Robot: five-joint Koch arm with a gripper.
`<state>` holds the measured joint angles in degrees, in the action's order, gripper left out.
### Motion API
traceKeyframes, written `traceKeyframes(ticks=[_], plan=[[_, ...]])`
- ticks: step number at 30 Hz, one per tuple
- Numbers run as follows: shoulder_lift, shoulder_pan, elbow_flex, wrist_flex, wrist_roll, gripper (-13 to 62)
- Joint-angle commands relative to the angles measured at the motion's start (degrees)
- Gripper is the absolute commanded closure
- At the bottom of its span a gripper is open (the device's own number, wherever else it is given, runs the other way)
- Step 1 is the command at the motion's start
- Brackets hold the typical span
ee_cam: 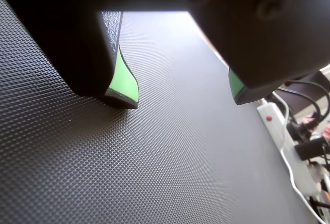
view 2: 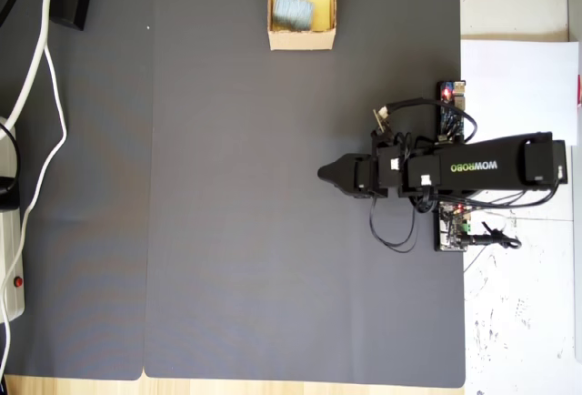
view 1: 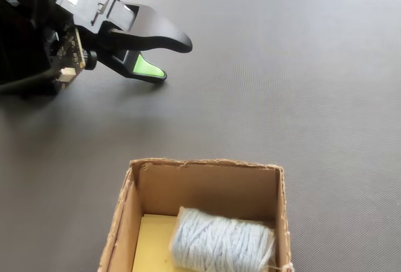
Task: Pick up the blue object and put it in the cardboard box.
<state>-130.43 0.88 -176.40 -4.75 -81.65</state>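
The pale blue-white roll of wound yarn [view 1: 222, 242] lies on its side inside the small open-topped tan cardboard box [view 1: 207, 186], on its yellowish floor, toward the right wall in the fixed view. The overhead view shows the same box [view 2: 301, 38] at the far top edge of the dark textured mat [view 2: 273, 231], with the roll [view 2: 293, 11] in it, well apart from the black arm [view 2: 455, 172] at the right.

Only the wrist view shows both tips with their green pads: the gripper [ee_cam: 183, 97] is spread apart, nothing between the jaws, low over the bare mat [ee_cam: 154, 172]. In this view a white power strip [ee_cam: 278, 126] with a red switch lies beside the mat at the right. In the overhead view the gripper [view 2: 326, 174] looks like one black point.

The arm carries the white word "WOWROBO", readable in the overhead view.
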Motion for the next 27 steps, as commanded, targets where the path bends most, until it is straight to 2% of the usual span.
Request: traceKeyframes(ticks=[1, 8, 27], plan=[[-5.45, 0.0, -2.29, -0.09, -1.14, 14.3], [-5.36, -0.53, -2.29, 6.06, -1.05, 14.6], [-5.19, -2.29, -2.29, 7.47, -0.97, 14.7]])
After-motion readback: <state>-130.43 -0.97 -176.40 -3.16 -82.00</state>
